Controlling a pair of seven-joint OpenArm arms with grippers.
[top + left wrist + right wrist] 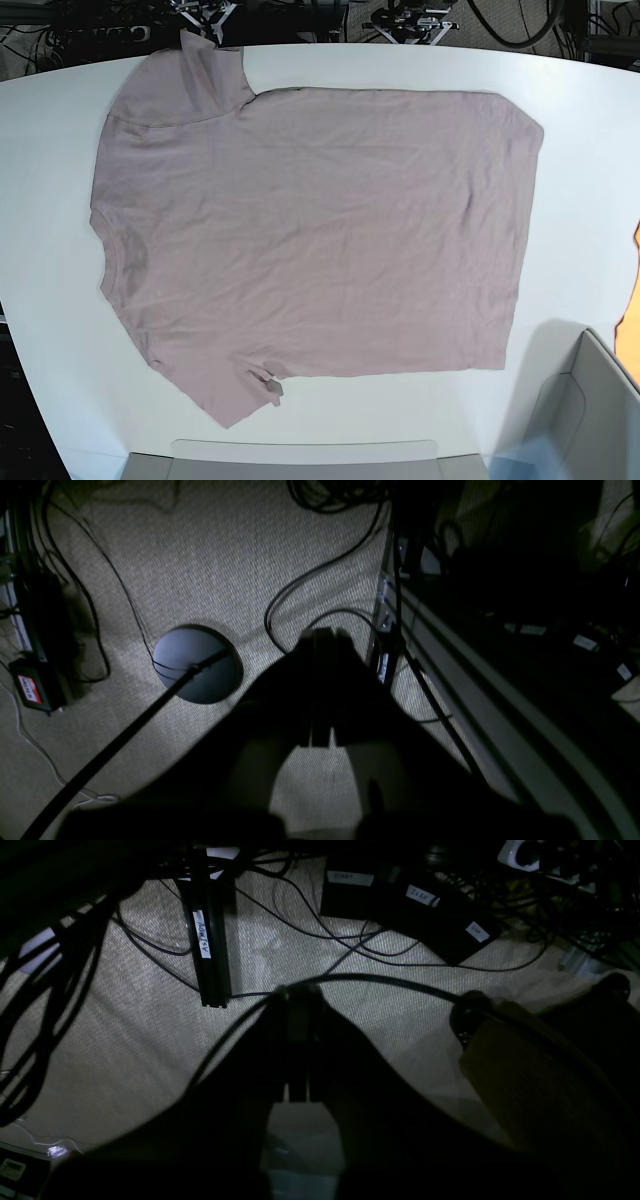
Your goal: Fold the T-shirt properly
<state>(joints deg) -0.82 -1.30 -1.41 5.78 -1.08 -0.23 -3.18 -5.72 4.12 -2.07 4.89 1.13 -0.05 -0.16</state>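
The mauve-pink T-shirt (pixel 310 230) lies spread flat on the white table (pixel 580 130) in the base view, collar to the left, hem to the right, one sleeve at the top left and one at the bottom left. Both grippers show at the top edge of the base view. In the left wrist view my left gripper (pixel 322 635) hangs over carpet floor, jaws together with nothing between them. My right gripper (pixel 298 992) in the right wrist view is likewise shut and empty above the floor. The T-shirt is out of sight in both wrist views.
A grey bin (pixel 590 410) stands at the table's bottom right, and a grey tray edge (pixel 300 460) at the bottom. Below the left gripper are a round black stand base (pixel 197 662), cables and a metal frame rail (pixel 480 680). Labelled black boxes (pixel 410 910) and cables lie under the right gripper.
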